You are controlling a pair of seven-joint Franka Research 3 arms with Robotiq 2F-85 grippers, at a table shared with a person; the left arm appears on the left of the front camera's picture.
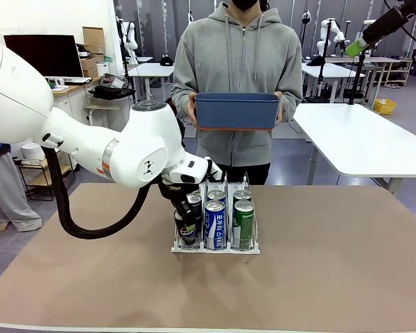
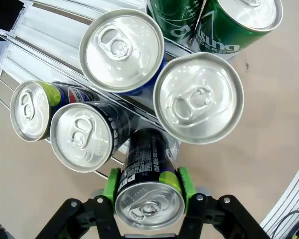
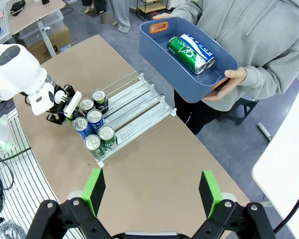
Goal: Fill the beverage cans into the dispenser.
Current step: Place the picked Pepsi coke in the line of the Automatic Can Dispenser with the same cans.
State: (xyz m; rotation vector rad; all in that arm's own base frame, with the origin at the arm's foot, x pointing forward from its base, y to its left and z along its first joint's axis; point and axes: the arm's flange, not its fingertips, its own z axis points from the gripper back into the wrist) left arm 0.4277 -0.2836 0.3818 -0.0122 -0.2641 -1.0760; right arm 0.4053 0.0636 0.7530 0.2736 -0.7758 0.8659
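Brown surface [image 1: 333, 277]: left claw [image 2: 148, 186] grips a black can [image 2: 147, 159] in the front-left lane of the dispenser [image 3: 134, 102], right claw [image 3: 152, 191] wide; careless release could topple neighbouring cans [image 2: 82, 137].

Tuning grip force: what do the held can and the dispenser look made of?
The black can in the left gripper: likely thin aluminium, shiny silver top, glossy printed wall. The dispenser: seemingly clear and white plastic with thin metal-looking dividers.

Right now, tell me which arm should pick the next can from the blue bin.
Likely right. The right gripper is open and empty, looking down at two cans in the bin the person holds. The left gripper is shut on a black can at the dispenser.
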